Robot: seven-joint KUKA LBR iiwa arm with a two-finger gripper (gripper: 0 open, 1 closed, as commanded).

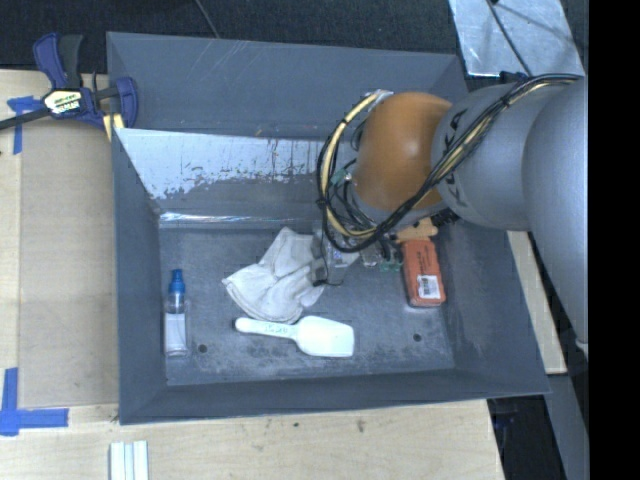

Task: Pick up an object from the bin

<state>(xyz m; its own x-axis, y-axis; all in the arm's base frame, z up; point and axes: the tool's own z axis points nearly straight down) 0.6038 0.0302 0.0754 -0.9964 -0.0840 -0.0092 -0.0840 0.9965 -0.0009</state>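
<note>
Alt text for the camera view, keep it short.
The arm's tool sits at the right edge of a crumpled white cloth in the middle of the grey bin. A white scoop lies beside the cloth towards the near wall, a small blue-capped bottle at the view's left, an orange labelled block at its right.

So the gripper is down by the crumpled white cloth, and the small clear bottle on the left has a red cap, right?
Not quite: the small clear bottle has a blue cap, not a red one, as the camera view shows. The gripper is indeed down by the crumpled white cloth, and the bottle does lie on the left.
</note>
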